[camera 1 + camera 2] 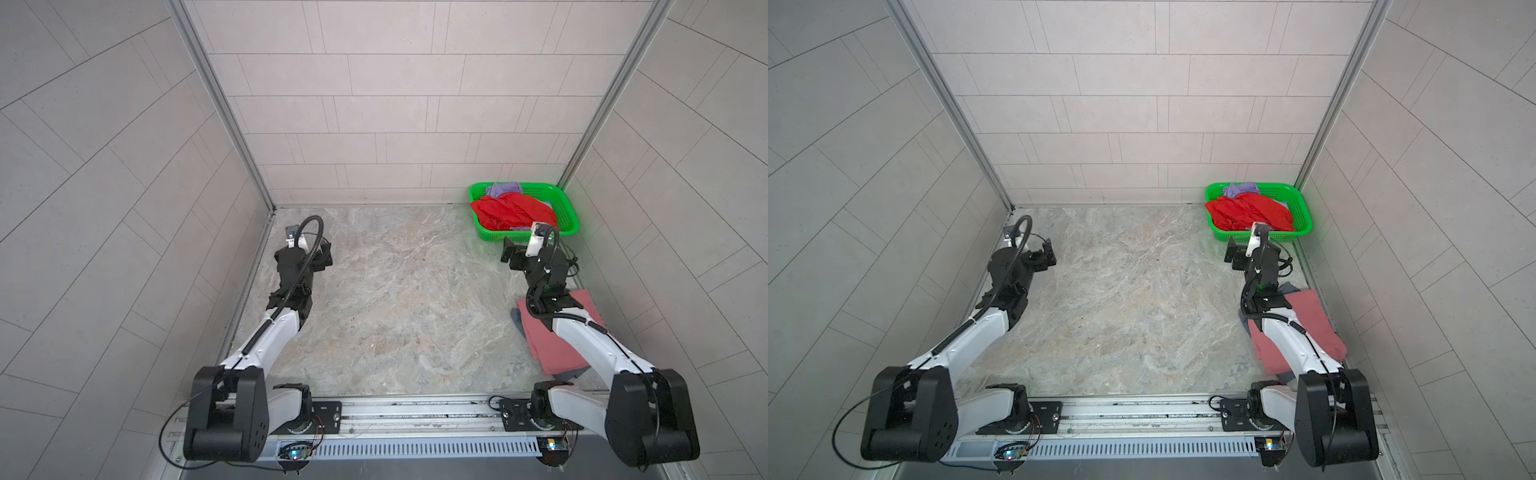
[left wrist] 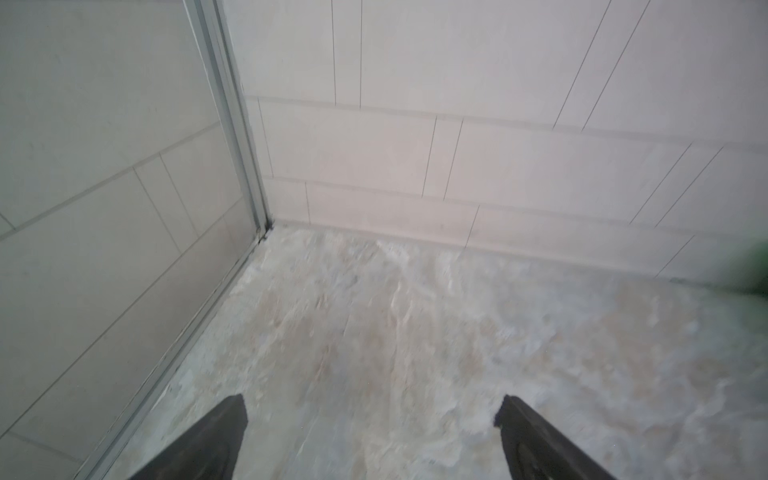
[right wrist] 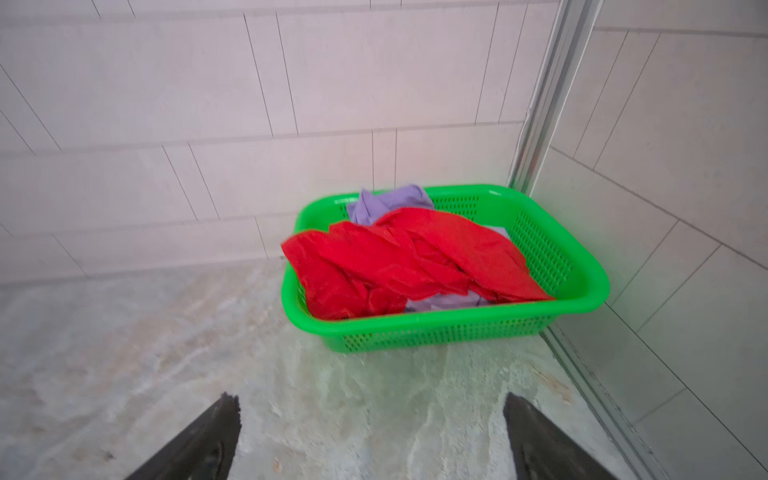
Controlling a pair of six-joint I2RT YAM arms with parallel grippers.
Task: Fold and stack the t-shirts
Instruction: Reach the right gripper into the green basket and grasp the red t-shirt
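A bright red t-shirt [image 1: 513, 212] [image 3: 407, 262] lies crumpled in the green basket [image 1: 567, 208] at the back right, with a lavender t-shirt [image 1: 503, 189] [image 3: 386, 201] under and behind it. A folded dusty pink t-shirt [image 1: 552, 345] lies flat at the right edge, partly under my right arm. A grey-blue t-shirt [image 1: 517, 320] peeks out beneath it. My right gripper [image 1: 509, 249] [image 3: 372, 403] hangs open and empty just in front of the basket. My left gripper [image 1: 325, 253] [image 2: 370, 405] is open and empty over bare marble near the back left corner.
The marble tabletop [image 1: 395, 299] is boxed in by tiled walls on three sides, with aluminium posts [image 1: 224, 108] at the back corners. The arm bases sit on a metal rail [image 1: 415, 409] along the front edge. The basket [image 1: 1304, 208] stands tight in the back right corner.
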